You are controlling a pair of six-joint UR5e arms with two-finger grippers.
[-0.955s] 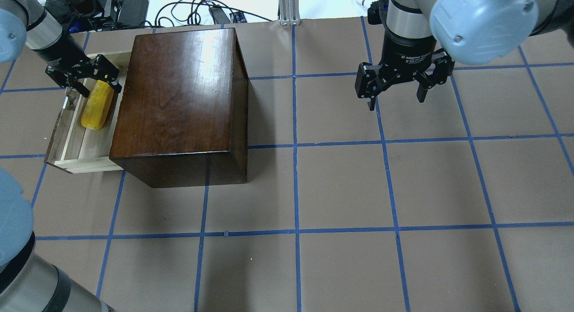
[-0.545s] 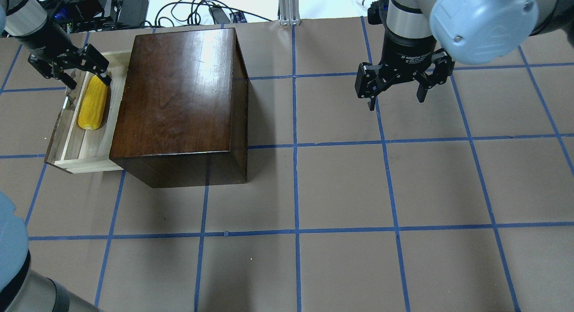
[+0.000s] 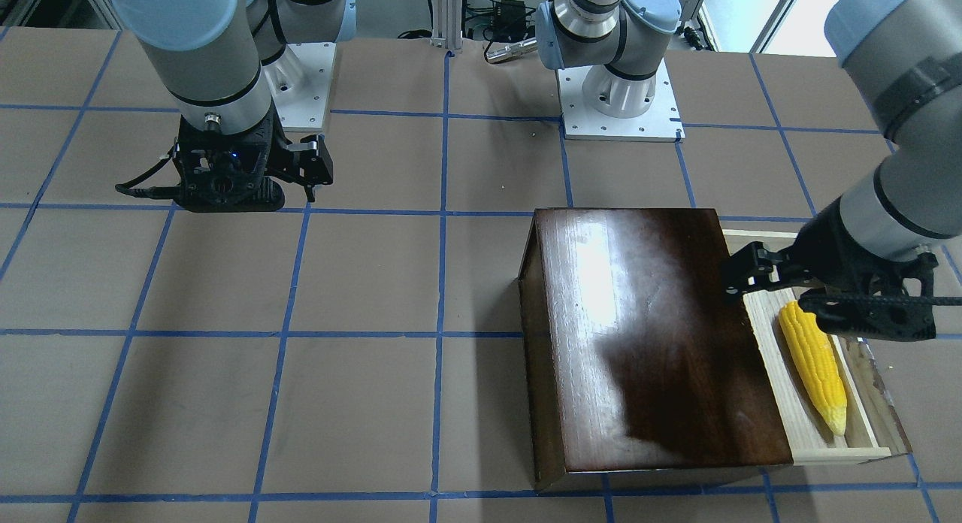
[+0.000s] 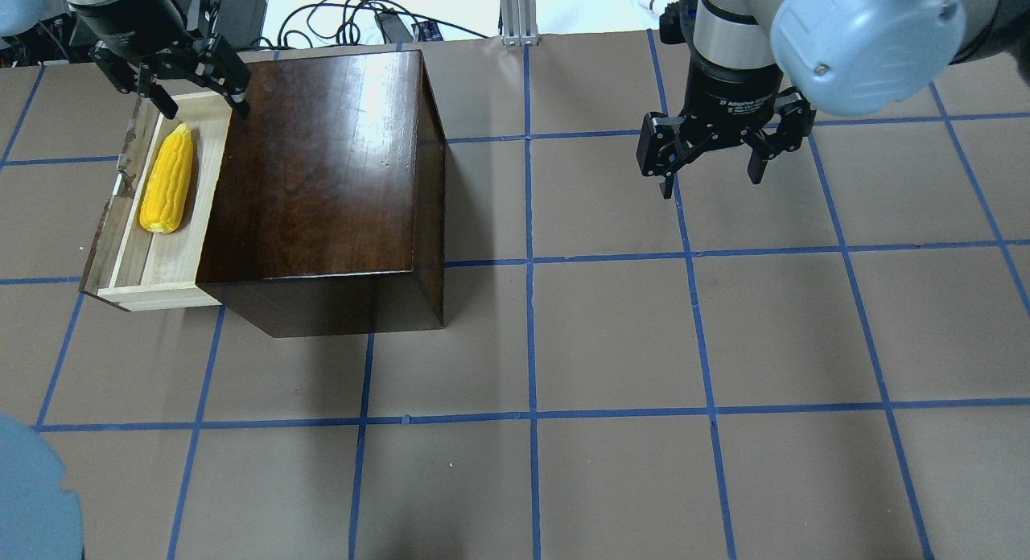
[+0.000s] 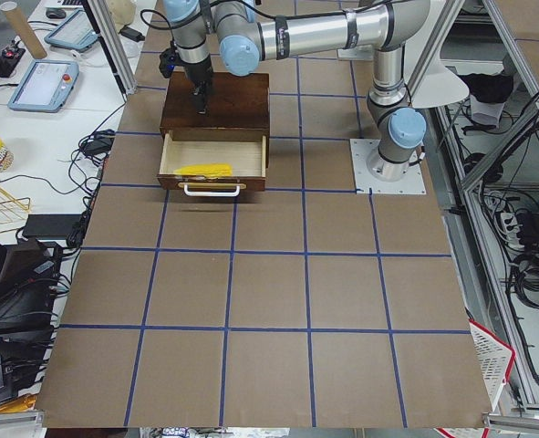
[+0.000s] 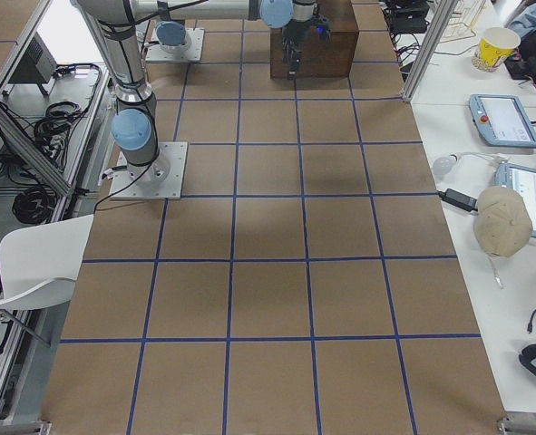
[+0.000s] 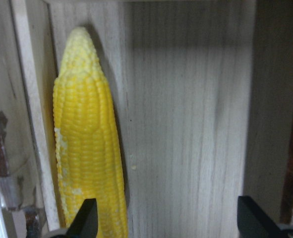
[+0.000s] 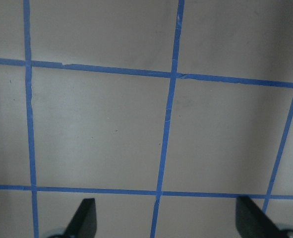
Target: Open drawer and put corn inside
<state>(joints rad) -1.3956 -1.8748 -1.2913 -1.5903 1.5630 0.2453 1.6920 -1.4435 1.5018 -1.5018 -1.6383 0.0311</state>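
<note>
Corn (image 4: 166, 179) is laid flat in the open drawer (image 4: 153, 270), left gripper (image 4: 206, 109) and right gripper (image 4: 711, 183) are both held spread and empty, so tbh the only risk is the box (image 4: 322, 166) getting clipped if the left one's swung low.

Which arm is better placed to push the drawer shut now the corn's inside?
Probably the left: the left gripper, open, hovers over the drawer beside the corn; the right gripper hangs open over bare table, beyond the box.
</note>
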